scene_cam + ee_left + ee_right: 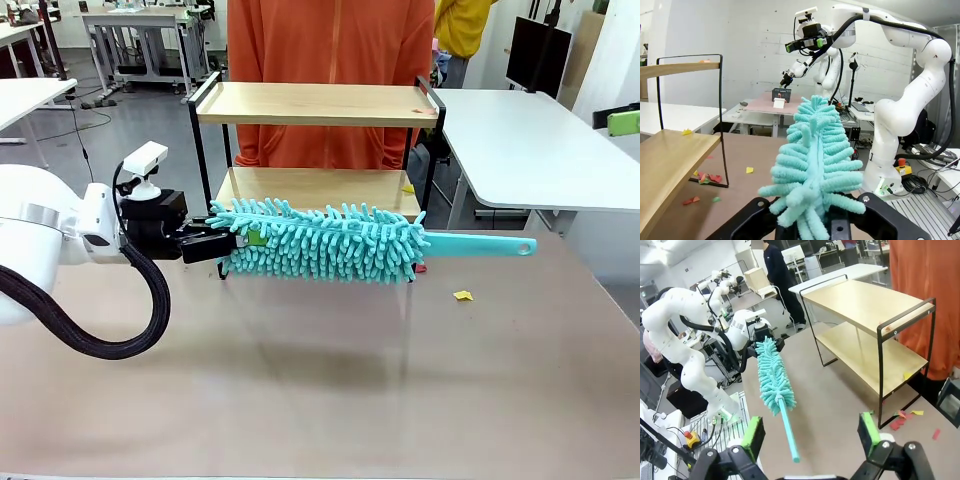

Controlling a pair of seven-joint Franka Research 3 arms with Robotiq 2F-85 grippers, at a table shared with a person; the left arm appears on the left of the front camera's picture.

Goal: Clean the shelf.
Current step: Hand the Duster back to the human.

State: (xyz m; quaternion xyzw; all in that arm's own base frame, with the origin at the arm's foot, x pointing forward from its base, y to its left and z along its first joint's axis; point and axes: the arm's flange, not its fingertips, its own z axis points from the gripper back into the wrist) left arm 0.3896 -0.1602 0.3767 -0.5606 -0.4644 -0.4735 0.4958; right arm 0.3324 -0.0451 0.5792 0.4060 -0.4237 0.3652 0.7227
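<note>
Two boards of light wood in a thin black frame make up the shelf (318, 104), which stands at the far side of the brown table (330, 390), directly in front of a person in an orange top (330, 45).

Left gripper (222, 243): enters from the left of the front view, held level above the table, jaws clamped shut on the fluffy end of a turquoise duster (325, 242). The duster lies horizontal across the front of the shelf at the height of the lower board (318, 188), its plain handle projecting to the right past the frame. The shelf therefore sits just beyond and to the right of this gripper. From the front view it cannot be told whether the duster head touches the lower board; in the right wrist view the duster (772, 375) appears to hang clear of the shelf (865, 310), on the near side.

Right gripper (810, 432): raised above the table, jaws spread wide, green pads (754, 436) apart, holding nothing. The shelf lies ahead and to its right.

Debris: small coloured paper scraps on the lower board (686, 132) and on the table by the shelf legs (705, 177); one yellow scrap (463, 295) on the table to the right.
</note>
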